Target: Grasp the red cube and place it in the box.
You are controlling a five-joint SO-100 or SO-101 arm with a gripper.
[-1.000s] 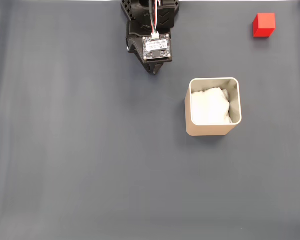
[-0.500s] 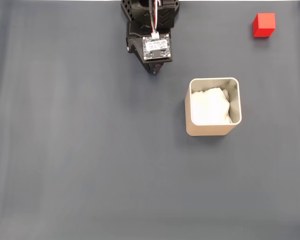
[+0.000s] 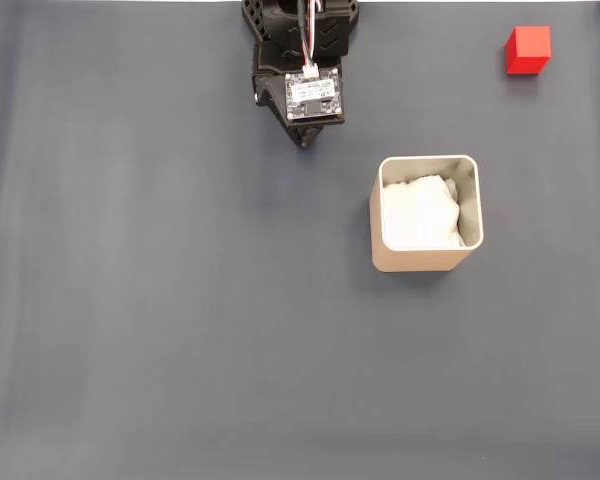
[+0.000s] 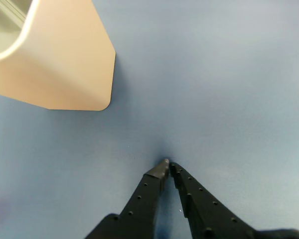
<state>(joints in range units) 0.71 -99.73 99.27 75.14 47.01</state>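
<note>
The red cube point(image 3: 529, 50) is sitting on the dark grey desk point(image 3: 160, 300) at the far right corner in the fixed view, well apart from everything else. The box point(image 3: 426, 213), a beige square container with rounded corners, is standing upright right of centre in that view, nearer than the cube and to its left, with white padding point(image 3: 418, 212) lying inside it. The black arm point(image 3: 302, 60) is reaching in from the far edge at the middle, with a small circuit board point(image 3: 313, 95) and its wires facing up, and the jaws point(image 3: 305, 141) are pointing toward the near side, left of the box and not touching it. In the wrist view the jaws point(image 4: 167, 164) are coming in from the bottom edge, their two black fingers point(image 4: 139, 204) meeting at the tips, pressed together and pinching nothing, hanging just over bare desk point(image 4: 229, 89). The box point(image 4: 65, 59) is showing its beige outer wall and one rounded corner at the upper left of that view, apart from the jaws
</note>
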